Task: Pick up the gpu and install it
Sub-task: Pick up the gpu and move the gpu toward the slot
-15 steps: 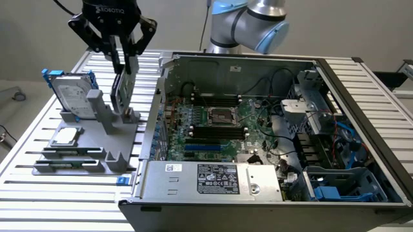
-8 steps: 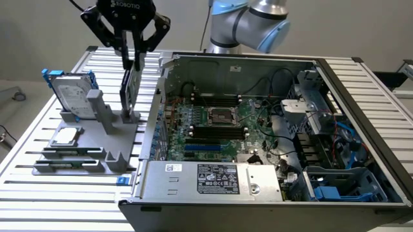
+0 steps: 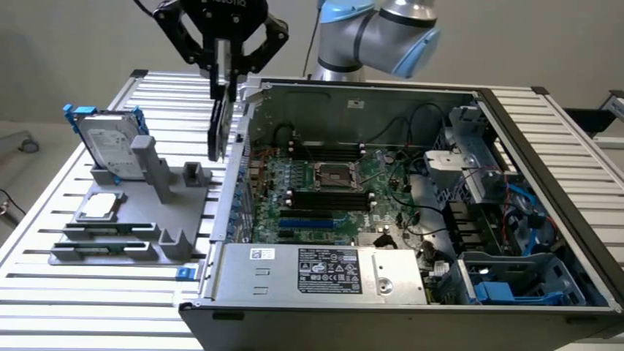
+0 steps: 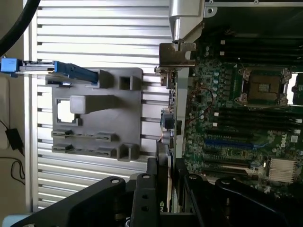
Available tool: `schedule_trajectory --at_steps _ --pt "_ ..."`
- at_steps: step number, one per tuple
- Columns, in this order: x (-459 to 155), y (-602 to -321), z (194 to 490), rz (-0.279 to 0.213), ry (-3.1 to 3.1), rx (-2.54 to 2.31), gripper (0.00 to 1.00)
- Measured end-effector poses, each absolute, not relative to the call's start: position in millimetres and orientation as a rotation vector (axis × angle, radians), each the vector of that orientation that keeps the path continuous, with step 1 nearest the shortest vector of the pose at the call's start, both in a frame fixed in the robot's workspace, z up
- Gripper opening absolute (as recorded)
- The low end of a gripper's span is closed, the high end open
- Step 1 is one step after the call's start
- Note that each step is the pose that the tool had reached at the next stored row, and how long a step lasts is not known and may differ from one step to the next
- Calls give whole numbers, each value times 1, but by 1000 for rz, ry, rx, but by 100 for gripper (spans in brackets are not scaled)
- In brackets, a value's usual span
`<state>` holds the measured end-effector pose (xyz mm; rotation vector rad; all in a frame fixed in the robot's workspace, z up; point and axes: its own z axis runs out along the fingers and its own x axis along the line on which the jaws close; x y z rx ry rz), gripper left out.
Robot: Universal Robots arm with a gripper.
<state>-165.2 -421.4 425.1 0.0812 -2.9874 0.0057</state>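
Observation:
My gripper (image 3: 226, 73) is shut on the gpu (image 3: 221, 128), a thin dark card that hangs edge-down from the fingers. It is in the air just over the open computer case's wall on the exterior view's left, not yet above the motherboard (image 3: 332, 194). In the wrist view the gpu (image 4: 166, 142) runs edge-on away from my gripper (image 4: 165, 189), and its silver end bracket (image 4: 177, 54) is at the far end. The card lies along the line between the grey holder (image 4: 99, 113) and the board's rear edge.
The grey holder (image 3: 146, 212) on the slatted table carries a silver hard drive (image 3: 107, 142) with a blue frame. Inside the case are a CPU socket (image 3: 335, 175), long black memory slots (image 3: 332, 201), blue expansion slots (image 3: 304, 219) and a power supply (image 3: 322, 272).

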Motion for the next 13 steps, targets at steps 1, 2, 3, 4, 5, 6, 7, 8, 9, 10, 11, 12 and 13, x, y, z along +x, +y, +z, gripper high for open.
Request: schedule_trajectory --at_steps 1,2,3,4,5,6,7,8,9,10,11,12,13 --pt "-161 -421 425 5 -2984 81 26" --pt "-156 -421 425 5 -2981 81 26" --pt "-152 -421 425 6 -2979 81 26" --pt "-147 -421 425 5 -2978 81 26" --pt "-143 -421 425 5 -2977 81 26" --pt "-138 -421 425 5 -2976 81 26" --pt "-133 -421 425 5 -2975 81 26" --pt "-129 -421 425 5 -2974 81 26" --pt "-125 -421 425 5 -2973 81 26" --pt "-120 -421 425 5 -2973 81 26" --pt "-115 -421 425 6 -2972 81 26" --pt "-111 -421 425 6 -2971 81 26" --pt "-106 -421 425 6 -2971 81 26"
